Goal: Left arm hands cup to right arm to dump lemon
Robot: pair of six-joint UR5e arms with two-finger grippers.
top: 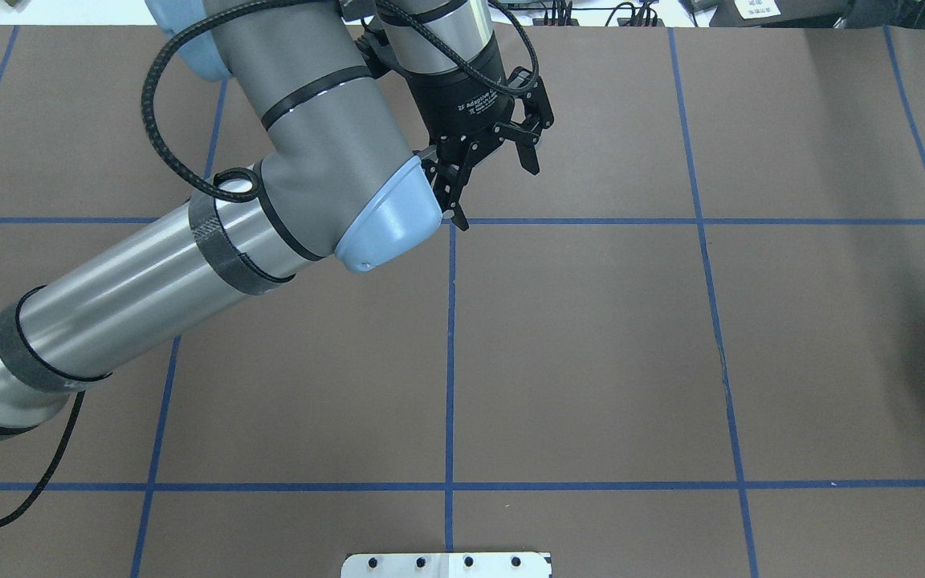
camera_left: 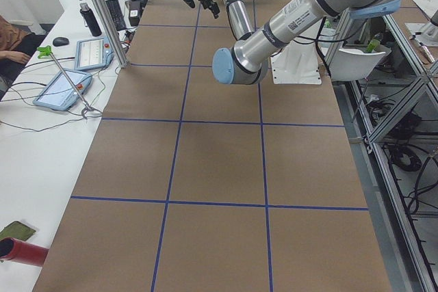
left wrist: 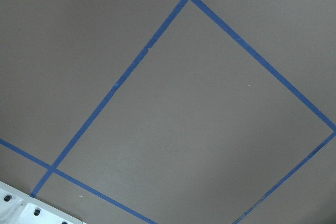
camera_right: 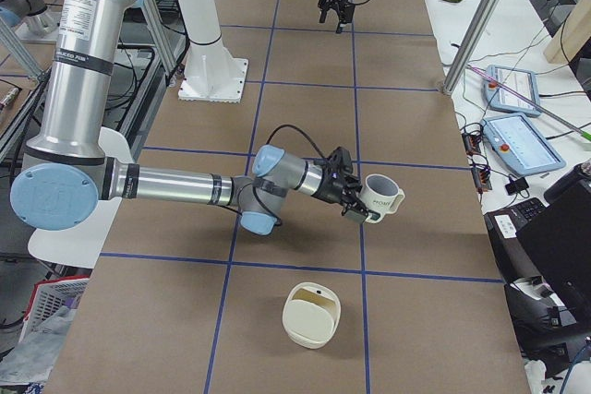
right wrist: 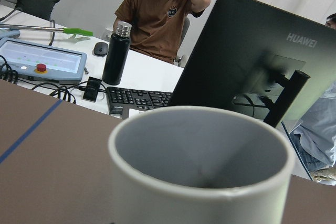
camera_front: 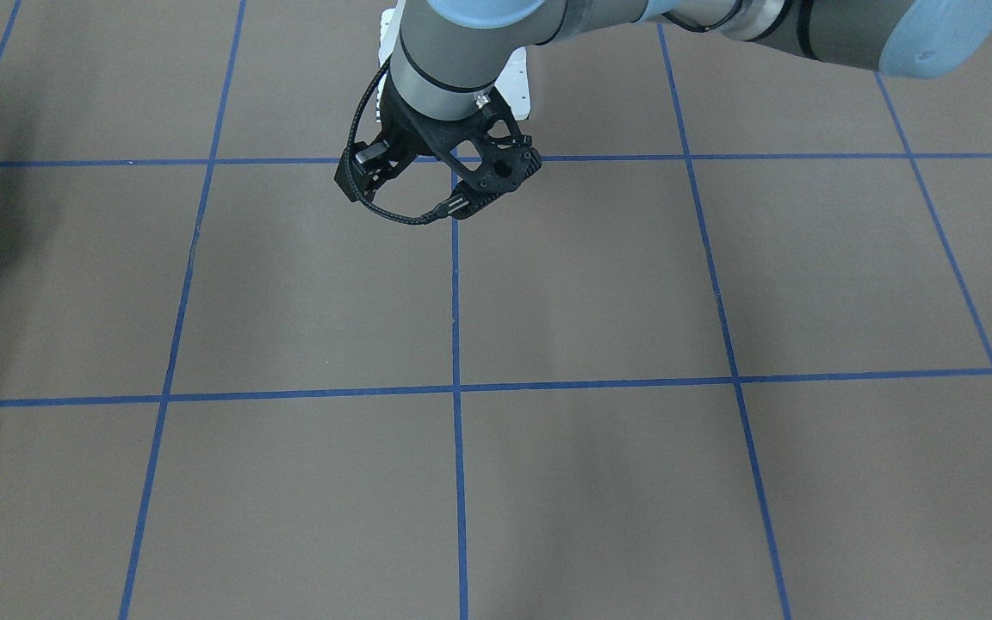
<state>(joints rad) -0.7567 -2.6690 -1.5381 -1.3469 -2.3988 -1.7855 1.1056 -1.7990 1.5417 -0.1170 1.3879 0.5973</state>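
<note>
The white cup [camera_right: 380,198] with "HOME" on its side sits at the tip of my right arm's gripper [camera_right: 351,197], held above the table near the operators' side. That gripper is shut on it. In the right wrist view the cup's [right wrist: 199,150] grey inside fills the lower frame, and no lemon shows in it. My left gripper [top: 499,198] is open and empty above the table's far middle, and it also shows in the exterior right view [camera_right: 337,17]. Its wrist bracket [camera_front: 461,164] shows in the front-facing view. The lemon is in no view.
A cream bowl-like container [camera_right: 312,316] stands on the table near the cup. A white base plate [top: 446,564] lies at the near edge. Beyond the table are a metal post [camera_right: 466,34], tablets [camera_right: 517,140], a monitor [right wrist: 252,61], a bottle [right wrist: 115,53] and seated people.
</note>
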